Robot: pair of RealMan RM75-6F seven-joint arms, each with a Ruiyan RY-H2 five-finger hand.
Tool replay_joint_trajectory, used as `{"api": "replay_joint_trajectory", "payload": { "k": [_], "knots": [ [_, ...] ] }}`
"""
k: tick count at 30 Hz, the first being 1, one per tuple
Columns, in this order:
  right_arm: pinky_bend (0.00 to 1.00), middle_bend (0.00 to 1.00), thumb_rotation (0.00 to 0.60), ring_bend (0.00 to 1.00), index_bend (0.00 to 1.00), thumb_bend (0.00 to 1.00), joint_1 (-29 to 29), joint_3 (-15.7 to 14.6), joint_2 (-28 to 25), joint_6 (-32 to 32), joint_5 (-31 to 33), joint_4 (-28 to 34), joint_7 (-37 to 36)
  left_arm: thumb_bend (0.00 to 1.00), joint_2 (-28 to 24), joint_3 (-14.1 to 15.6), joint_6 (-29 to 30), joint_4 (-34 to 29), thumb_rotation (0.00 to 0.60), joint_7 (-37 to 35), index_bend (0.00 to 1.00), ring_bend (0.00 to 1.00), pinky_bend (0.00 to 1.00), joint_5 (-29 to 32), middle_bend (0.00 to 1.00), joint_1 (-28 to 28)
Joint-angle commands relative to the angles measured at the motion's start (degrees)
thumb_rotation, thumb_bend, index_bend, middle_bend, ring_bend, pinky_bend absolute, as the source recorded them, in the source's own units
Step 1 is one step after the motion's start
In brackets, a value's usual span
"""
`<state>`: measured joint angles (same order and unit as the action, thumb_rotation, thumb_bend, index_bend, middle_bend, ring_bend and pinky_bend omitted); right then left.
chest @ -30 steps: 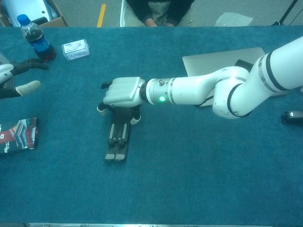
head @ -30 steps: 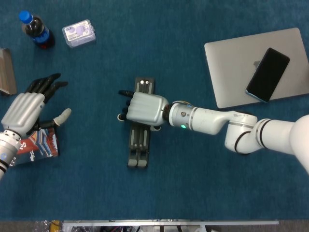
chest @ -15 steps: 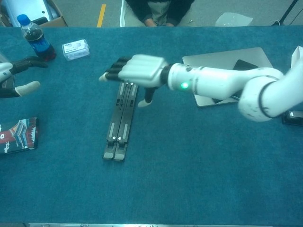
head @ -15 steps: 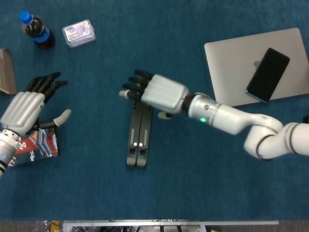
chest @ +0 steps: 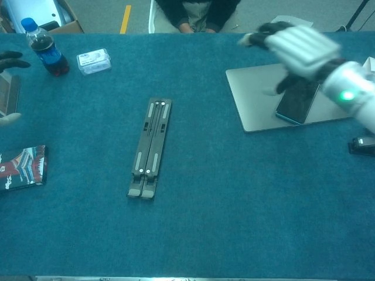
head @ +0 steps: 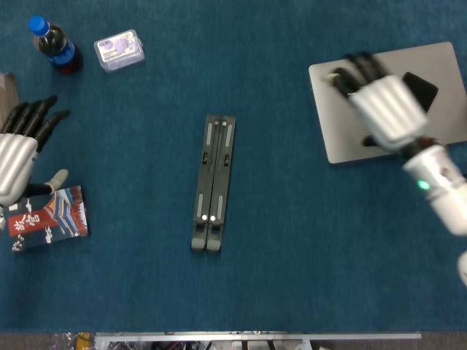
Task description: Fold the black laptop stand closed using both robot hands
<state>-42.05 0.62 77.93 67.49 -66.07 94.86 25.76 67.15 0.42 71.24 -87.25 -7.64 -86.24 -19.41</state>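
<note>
The black laptop stand [head: 214, 182] [chest: 150, 147] lies flat and folded into a narrow bar at the middle of the blue table, with nothing touching it. My right hand [head: 381, 102] [chest: 296, 48] hovers over the laptop at the right, fingers spread, holding nothing. At the far left edge my left hand [head: 20, 157] [chest: 8, 61] is raised with its fingers apart and empty, well away from the stand.
A closed silver laptop [head: 343, 127] [chest: 258, 99] with a black phone [head: 419, 87] [chest: 297, 100] on it lies at the right. A cola bottle [head: 55, 45] [chest: 44, 50] and clear plastic box [head: 119, 49] [chest: 94, 60] stand back left. A printed packet [head: 47, 219] [chest: 20, 167] lies front left.
My right hand let go of the stand, lifted and swung right to above the laptop. The stand now lies flat, folded and uncovered. My left hand drew back toward the left edge.
</note>
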Motion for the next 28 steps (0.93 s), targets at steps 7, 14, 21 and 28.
{"api": "replay_joint_trajectory", "payload": {
  "k": [7,14,21,28],
  "knots": [
    [0.13,0.24,0.600,0.09,0.18,0.15,14.09,-4.91,-5.77,15.56,0.04,7.39,5.04,0.28,1.99,0.43,7.10,2.09,0.600,4.49,0.09,0.00,0.00,-0.59,0.00,4.72],
    [0.13,0.24,0.600,0.09,0.18,0.16,21.70,-7.47,-7.26,22.65,-3.22,9.88,5.86,0.28,2.15,0.97,11.33,1.80,0.600,7.07,0.09,0.00,0.00,-1.18,0.00,7.85],
    [0.13,0.24,0.600,0.09,0.18,0.16,27.38,-8.46,-8.16,27.40,-6.44,9.99,7.56,0.28,1.45,1.73,13.57,1.77,0.600,6.22,0.09,0.00,0.00,-1.07,0.00,10.67],
    [0.13,0.24,0.600,0.09,0.18,0.16,30.10,-7.71,-9.00,27.63,-7.46,10.88,8.24,0.28,1.32,1.10,15.35,2.67,0.600,4.26,0.09,0.00,0.00,-0.99,0.00,12.16]
  ]
}}
